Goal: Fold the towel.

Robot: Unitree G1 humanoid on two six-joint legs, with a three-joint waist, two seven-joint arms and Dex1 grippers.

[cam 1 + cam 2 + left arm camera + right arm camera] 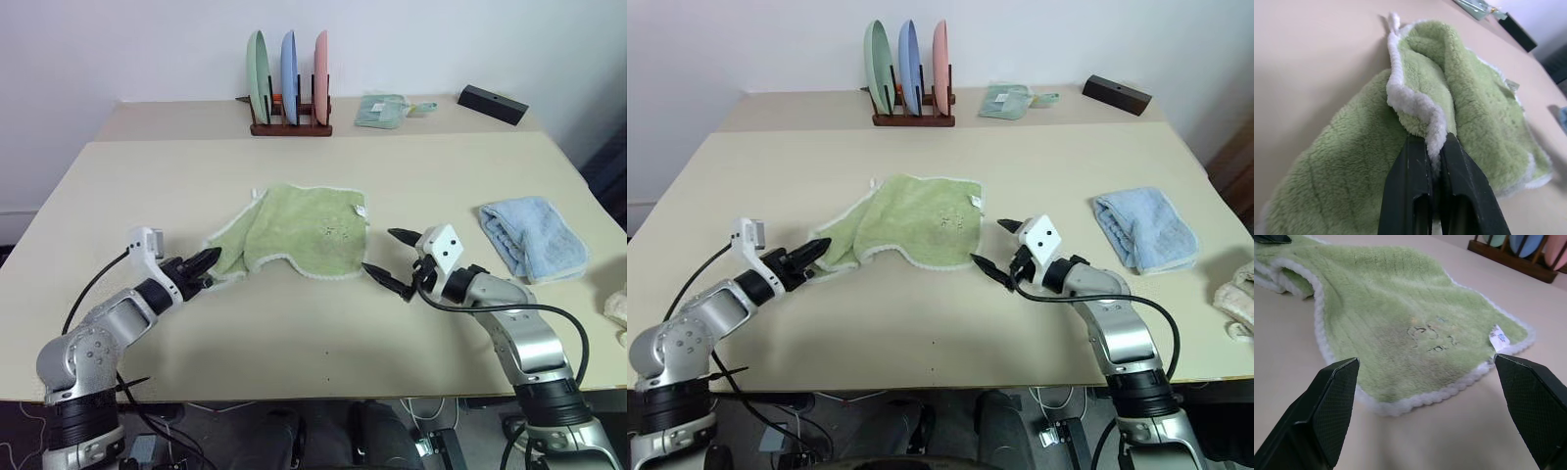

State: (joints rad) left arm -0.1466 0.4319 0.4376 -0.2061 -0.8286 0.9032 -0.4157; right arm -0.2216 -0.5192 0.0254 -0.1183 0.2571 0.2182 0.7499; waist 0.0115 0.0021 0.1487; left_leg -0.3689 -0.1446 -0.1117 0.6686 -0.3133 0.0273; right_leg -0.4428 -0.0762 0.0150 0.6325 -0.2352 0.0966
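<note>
The light green towel (299,230) with white edging lies rumpled in the middle of the table, its left part bunched into a fold. My left gripper (206,262) is shut on the towel's white-edged left corner; in the left wrist view the black fingers (1413,186) pinch the white edging (1432,132) between them. My right gripper (389,258) stands open just off the towel's right front edge, its fingertips (1334,391) spread wide with nothing between them. A small embroidered mark (1430,335) and a white tag (1497,337) show on the towel.
A light blue folded towel (532,235) lies at the right. A wooden rack (290,125) with three plates stands at the back, beside it a small pale teal shiny item with a handle and a black box (492,103). A pale cloth (1239,292) lies at the right edge.
</note>
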